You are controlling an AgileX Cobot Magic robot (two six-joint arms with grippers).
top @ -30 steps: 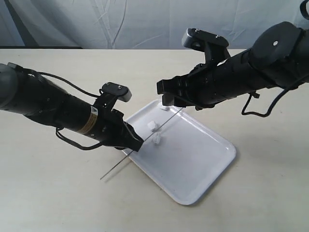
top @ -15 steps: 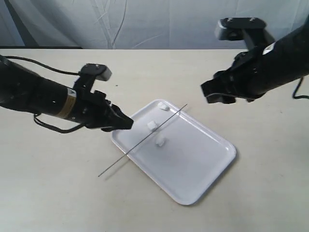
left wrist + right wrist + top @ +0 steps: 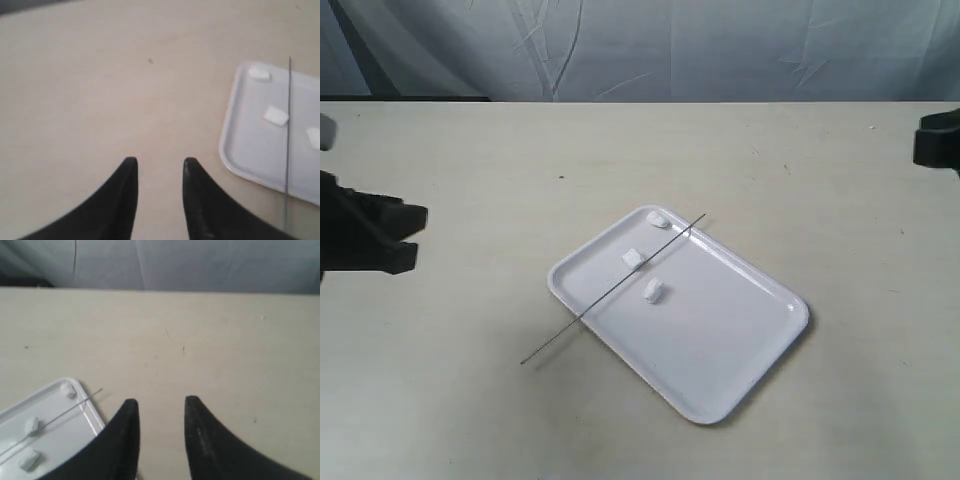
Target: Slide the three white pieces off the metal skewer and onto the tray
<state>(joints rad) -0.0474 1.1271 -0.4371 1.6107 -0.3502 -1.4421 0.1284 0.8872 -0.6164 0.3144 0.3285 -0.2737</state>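
The white tray point(image 3: 720, 340) lies on the table. Three white pieces rest loose on it: one point(image 3: 659, 219) in the far corner, one point(image 3: 634, 260) beside the skewer, one point(image 3: 653, 291) further in. The metal skewer point(image 3: 612, 290) lies bare across the tray's left end, its lower tip on the table. In the left wrist view the tray point(image 3: 240, 145), the skewer point(image 3: 288, 140) and the pieces point(image 3: 276, 115) show. My left gripper point(image 3: 160, 162) point(image 3: 405, 235) is open and empty over bare table, far left of the tray. My right gripper point(image 3: 160, 402) is open and empty at the right edge point(image 3: 935, 145).
The beige table point(image 3: 470, 420) stretches around the tray. A grey cloth backdrop point(image 3: 640, 45) hangs behind the far edge. The right wrist view shows the tray's corner point(image 3: 82, 405) with the skewer's tip point(image 3: 97, 391) sticking past it.
Both arms have pulled back from the tray, left one leftward and right one rightward, until only their tips show. The skewer lies released across the tray; the pieces have not moved.
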